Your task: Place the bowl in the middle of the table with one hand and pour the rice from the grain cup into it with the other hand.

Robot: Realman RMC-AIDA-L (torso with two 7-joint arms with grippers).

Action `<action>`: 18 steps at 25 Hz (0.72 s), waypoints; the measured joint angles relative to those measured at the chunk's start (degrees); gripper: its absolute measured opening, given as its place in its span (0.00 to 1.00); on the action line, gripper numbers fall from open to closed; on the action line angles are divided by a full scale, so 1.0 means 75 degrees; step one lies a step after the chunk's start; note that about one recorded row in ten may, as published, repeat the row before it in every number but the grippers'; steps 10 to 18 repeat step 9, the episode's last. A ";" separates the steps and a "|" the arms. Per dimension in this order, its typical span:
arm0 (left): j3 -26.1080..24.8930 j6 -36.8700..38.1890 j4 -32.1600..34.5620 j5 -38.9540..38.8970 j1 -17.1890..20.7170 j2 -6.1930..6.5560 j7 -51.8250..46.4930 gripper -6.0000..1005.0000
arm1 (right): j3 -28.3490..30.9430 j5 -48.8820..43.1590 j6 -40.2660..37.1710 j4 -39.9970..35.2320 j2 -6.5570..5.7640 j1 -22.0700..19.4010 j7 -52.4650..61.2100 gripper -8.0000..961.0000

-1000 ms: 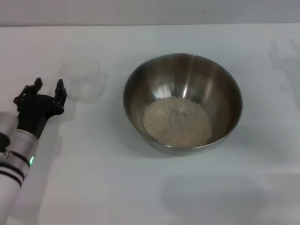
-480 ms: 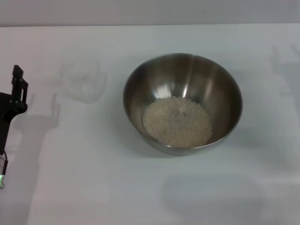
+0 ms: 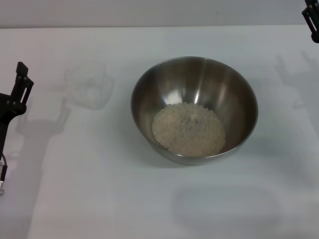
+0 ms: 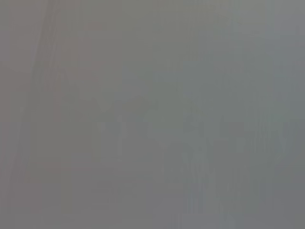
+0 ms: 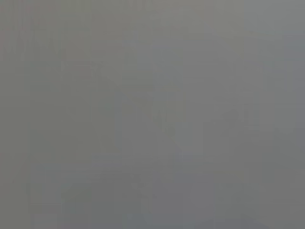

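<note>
The steel bowl point(image 3: 194, 82) stands on the white table point(image 3: 149, 199), about in the middle. A mound of rice point(image 3: 188, 129) lies in its bottom. The transparent grain cup point(image 3: 88, 84) stands upright and empty on the table to the left of the bowl, held by nothing. My left gripper point(image 3: 18, 88) is at the left edge, well apart from the cup and only partly in view. My right gripper point(image 3: 312, 19) shows only as a tip at the top right corner, far from the bowl. Both wrist views are plain grey and show none of these.
The table's far edge point(image 3: 159, 26) runs along the top of the head view. Arm shadows fall on the table at the left and the right. Nothing else stands on the table.
My left gripper has drawn back from beside the cup to the left edge. My right gripper has come into view at the top right corner. Bowl, rice and cup have not moved.
</note>
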 joint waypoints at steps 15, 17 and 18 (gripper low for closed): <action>0.0025 -0.0017 0.0277 -0.0049 -0.0123 -0.0029 -0.0157 0.83 | 0.0051 0.0037 0.0034 -0.0012 0.0026 -0.0075 -0.0197 0.71; 0.0025 -0.0017 0.0277 -0.0049 -0.0123 -0.0029 -0.0157 0.83 | 0.0051 0.0037 0.0034 -0.0012 0.0026 -0.0075 -0.0197 0.71; 0.0025 -0.0017 0.0277 -0.0049 -0.0123 -0.0029 -0.0157 0.83 | 0.0051 0.0037 0.0034 -0.0012 0.0026 -0.0075 -0.0197 0.71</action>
